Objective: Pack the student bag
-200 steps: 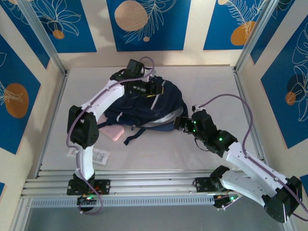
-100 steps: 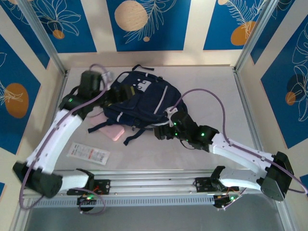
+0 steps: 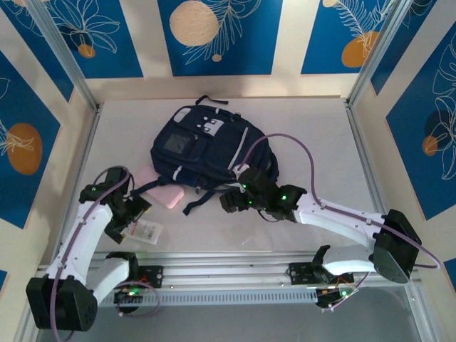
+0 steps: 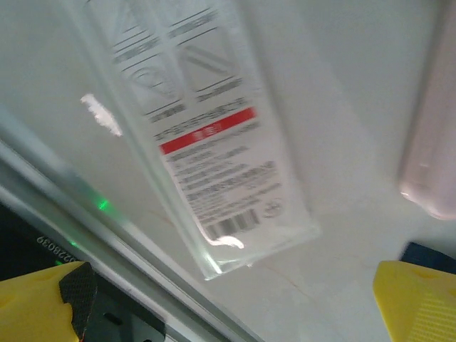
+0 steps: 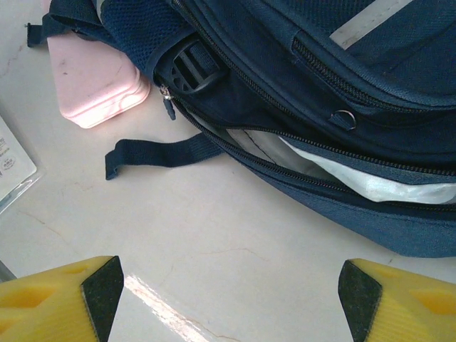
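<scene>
I see: pink case (image 3: 167,194) flat on the white tabletop (image 3: 313,128) | clear packet (image 4: 214,164) with red stripe and barcode, near the case, beside the front rail (image 3: 228,274) | blue flower walls (image 3: 214,35) around

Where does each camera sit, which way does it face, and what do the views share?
Top external: fixed above and behind the arms, looking down on the table; both arms show, with the student bag mid-table.
Left wrist: on the left gripper, facing down at a clear printed packet; its yellow fingertips sit in the bottom corners.
Right wrist: on the right gripper, facing the student bag's zippered side; its yellow fingertips show likewise.
Shared: the pink case appears in all three views.
</scene>
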Robot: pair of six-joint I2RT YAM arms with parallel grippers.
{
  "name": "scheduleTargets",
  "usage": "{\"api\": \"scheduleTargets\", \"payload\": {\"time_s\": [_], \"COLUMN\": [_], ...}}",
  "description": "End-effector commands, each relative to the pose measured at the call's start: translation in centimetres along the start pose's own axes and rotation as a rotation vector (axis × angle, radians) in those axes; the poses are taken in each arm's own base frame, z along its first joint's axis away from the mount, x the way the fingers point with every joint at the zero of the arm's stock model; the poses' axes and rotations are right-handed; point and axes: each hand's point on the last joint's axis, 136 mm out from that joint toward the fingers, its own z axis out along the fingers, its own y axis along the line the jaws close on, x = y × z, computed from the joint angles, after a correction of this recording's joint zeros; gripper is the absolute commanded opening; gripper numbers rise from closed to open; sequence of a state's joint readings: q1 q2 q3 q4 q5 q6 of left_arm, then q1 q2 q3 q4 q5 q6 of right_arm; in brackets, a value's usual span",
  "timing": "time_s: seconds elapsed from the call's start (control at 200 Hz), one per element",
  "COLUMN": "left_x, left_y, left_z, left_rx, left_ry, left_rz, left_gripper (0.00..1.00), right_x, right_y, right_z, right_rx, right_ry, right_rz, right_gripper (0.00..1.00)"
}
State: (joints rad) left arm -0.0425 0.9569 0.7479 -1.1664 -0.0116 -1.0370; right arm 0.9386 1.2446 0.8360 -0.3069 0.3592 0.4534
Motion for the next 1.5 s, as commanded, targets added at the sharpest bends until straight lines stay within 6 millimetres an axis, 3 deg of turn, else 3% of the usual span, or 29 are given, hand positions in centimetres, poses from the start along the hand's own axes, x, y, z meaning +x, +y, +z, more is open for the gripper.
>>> {"api": "scheduleTargets", "payload": {"time_s": [0.0,0.245,0.565,0.725,0.965,1.115,1.335,1.495], "left_x": [0.2,-0.5,-2.3,-2.3,-1.1,-1.0,-1.0,-1.2], "left_y": [1.0,0.9,-0.4,-0.8,0.1,0.6,0.7,0.3], "left_z": [1.1,4.5,7.4,8.5,10.6,10.7,9.8,8.7], "left_rx": [-0.013,-0.056,-0.051,-0.021,-0.047,-0.040,-0.006,0.042], "left_ry": [0.020,0.051,0.021,0.021,0.067,0.049,0.020,-0.001], "left_rz": [-0.109,-0.138,-0.171,-0.202,-0.225,-0.229,-0.241,-0.243], "left_gripper": [1.00,1.00,1.00,1.00,1.00,0.89,0.66,0.58], "right_x": [-0.7,0.0,0.5,0.5,0.3,0.3,0.4,0.4], "right_y": [-0.3,-1.3,-0.8,-0.7,-0.9,-1.2,-1.3,-0.7], "right_z": [-0.8,-1.7,-1.8,-1.7,-1.9,-1.8,-1.7,-1.6], "right_rx": [0.013,0.014,-0.097,-0.136,-0.140,-0.131,-0.124,-0.159], "right_ry": [-0.041,-0.070,-0.056,-0.046,-0.043,-0.041,-0.041,-0.030], "right_rz": [0.023,0.048,0.107,0.142,0.164,0.176,0.187,0.188], "right_gripper": [0.81,0.81,0.81,0.81,0.81,0.81,0.81,0.81]}}
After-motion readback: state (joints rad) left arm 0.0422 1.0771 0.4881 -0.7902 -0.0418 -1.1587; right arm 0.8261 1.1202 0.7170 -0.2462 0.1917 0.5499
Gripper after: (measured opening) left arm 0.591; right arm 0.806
